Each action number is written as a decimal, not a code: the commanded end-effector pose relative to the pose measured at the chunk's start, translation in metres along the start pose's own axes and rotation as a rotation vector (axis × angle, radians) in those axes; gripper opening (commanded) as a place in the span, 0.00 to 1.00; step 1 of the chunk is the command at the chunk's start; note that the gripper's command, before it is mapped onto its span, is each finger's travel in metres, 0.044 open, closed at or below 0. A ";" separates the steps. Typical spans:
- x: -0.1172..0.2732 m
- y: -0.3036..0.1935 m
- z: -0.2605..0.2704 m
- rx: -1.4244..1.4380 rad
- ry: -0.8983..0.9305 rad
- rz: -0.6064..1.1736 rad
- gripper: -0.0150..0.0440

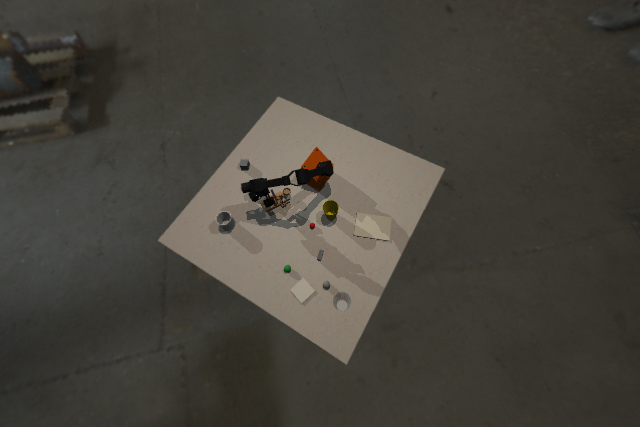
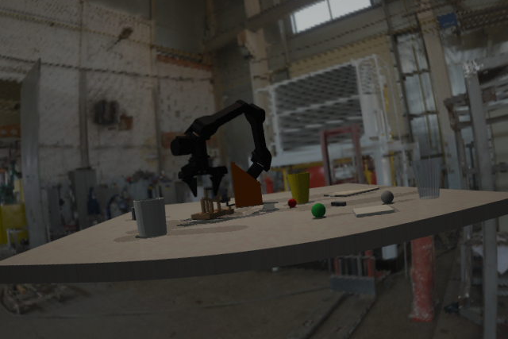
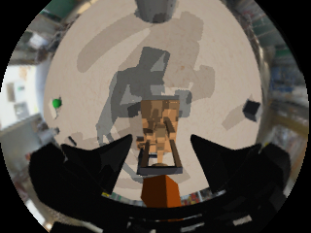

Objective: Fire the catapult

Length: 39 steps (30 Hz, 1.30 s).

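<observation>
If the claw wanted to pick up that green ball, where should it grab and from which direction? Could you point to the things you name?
Probably across the middle of the green ball (image 1: 287, 268) (image 2: 318, 210) (image 3: 56, 103), a finger on each side, coming straight down. It is round, so no side offers a better grip, and nothing covers it from above. The white slab (image 1: 302, 291) (image 2: 373, 210) lies close by, so keep the fingers off that side.

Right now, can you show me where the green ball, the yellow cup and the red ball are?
green ball (image 1: 287, 268) (image 2: 318, 210) (image 3: 56, 103): top, exterior, wrist; its middle
yellow cup (image 1: 330, 209) (image 2: 298, 188): top, exterior; its side
red ball (image 1: 312, 225) (image 2: 291, 202): top, exterior; its middle
</observation>
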State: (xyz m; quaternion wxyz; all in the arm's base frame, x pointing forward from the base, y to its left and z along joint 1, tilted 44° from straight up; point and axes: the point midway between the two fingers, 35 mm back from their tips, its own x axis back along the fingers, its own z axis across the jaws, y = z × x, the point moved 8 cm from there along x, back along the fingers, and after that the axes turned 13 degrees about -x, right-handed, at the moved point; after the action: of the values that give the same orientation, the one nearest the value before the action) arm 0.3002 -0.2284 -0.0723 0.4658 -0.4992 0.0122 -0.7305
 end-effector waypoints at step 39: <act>-0.024 0.000 -0.001 0.008 0.015 -0.048 1.00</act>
State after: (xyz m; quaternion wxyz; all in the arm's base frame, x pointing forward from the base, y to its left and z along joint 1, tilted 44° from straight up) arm 0.3017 -0.2152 -0.0862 0.4503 -0.4919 -0.0037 -0.7452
